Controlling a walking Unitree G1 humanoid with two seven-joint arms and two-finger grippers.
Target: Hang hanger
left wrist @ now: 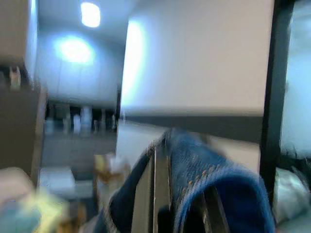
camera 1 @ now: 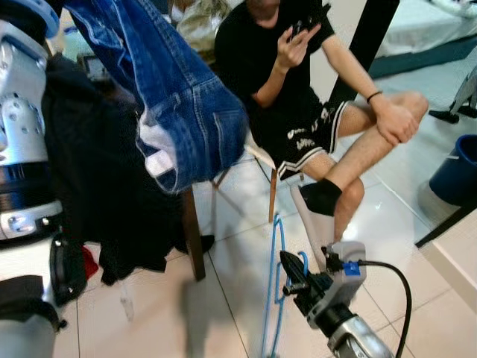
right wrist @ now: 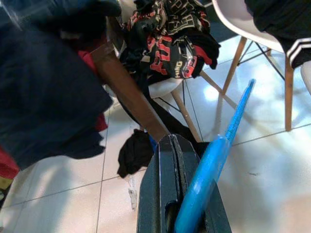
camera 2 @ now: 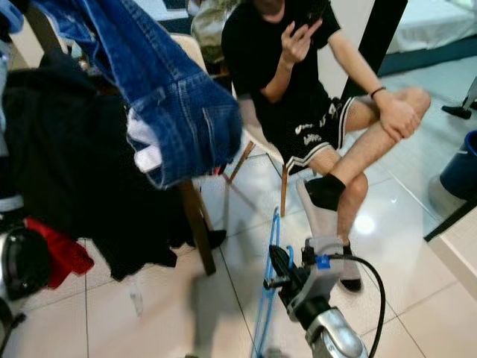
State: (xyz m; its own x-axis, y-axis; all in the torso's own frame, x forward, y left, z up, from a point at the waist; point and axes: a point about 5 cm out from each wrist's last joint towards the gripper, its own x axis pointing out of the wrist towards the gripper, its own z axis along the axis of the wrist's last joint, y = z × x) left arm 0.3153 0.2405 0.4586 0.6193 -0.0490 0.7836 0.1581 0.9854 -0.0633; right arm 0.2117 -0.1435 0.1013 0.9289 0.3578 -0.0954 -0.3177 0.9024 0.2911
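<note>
Blue plastic hanger (camera 1: pixel 274 283) sits clamped in the closed right gripper (camera 1: pixel 292 282) above the floor.

Both eye views look forward and down from the head, sharing the denim jeans (camera 1: pixel 179 97), a seated person (camera 2: pixel 313 89) and tiled floor (camera 1: pixel 238 261). The right wrist view looks closely along its fingers (right wrist: pixel 165 194) toward chairs; the left wrist view faces upward, blurred.
</note>
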